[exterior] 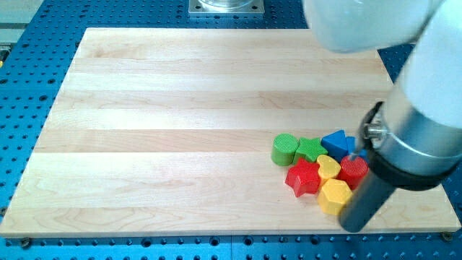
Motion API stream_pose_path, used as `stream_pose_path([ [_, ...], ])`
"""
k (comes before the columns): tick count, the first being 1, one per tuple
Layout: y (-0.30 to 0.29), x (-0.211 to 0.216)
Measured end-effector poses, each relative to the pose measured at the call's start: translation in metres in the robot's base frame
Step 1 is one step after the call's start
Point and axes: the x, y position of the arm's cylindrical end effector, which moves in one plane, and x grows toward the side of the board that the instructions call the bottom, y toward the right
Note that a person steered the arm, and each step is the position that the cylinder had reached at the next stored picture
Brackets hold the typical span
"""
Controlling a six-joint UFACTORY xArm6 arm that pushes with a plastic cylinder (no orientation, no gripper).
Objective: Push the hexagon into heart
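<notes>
Yellow hexagon [335, 196] low in the cluster at the board's [180, 123] lower right, touching the yellow heart [328, 167] just above it. Red star [303, 178] at the hexagon's left; red block [354, 171] at its upper right, shape unclear. Green cylinder [284, 149], green star [310, 149] and blue block [336, 141] along the cluster's top. No gripper, only a rod: tip [352, 154] plainly visible at the yellow hexagon's lower right.
</notes>
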Motion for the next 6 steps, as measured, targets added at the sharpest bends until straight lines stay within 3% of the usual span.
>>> stream_pose_path([
  [1, -0.016, -0.015],
  [3, -0.038, 0.000],
  [4, -0.090, -0.012],
  [6, -0.177, -0.114],
])
